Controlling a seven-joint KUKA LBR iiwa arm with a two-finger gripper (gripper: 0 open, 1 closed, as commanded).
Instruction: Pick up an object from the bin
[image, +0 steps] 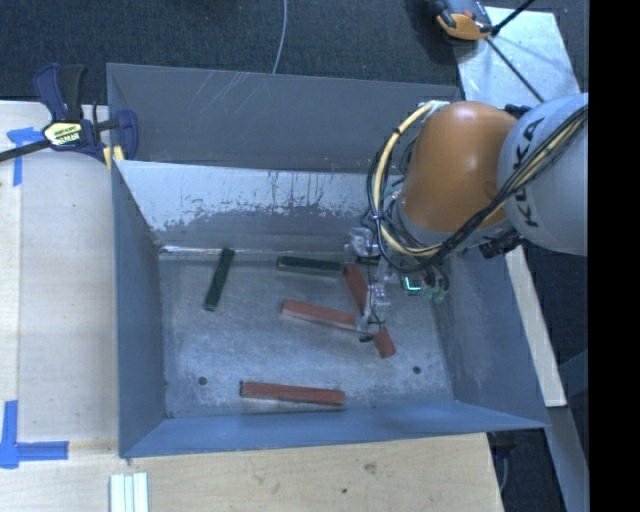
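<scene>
one brown bar (318, 314) just left of hand (374, 318)

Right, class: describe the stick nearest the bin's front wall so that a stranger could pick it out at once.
In the grey metal bin, look along the floor by the front wall. A long reddish-brown stick lies there alone, nearly parallel to that wall. The other brown sticks cluster by the gripper; the two green ones lie farther back.

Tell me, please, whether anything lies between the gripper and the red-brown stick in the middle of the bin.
Nothing visible does. The gripper is at the right end of the middle red-brown stick; a tilted red-brown stick lies close beside, not between.
</scene>
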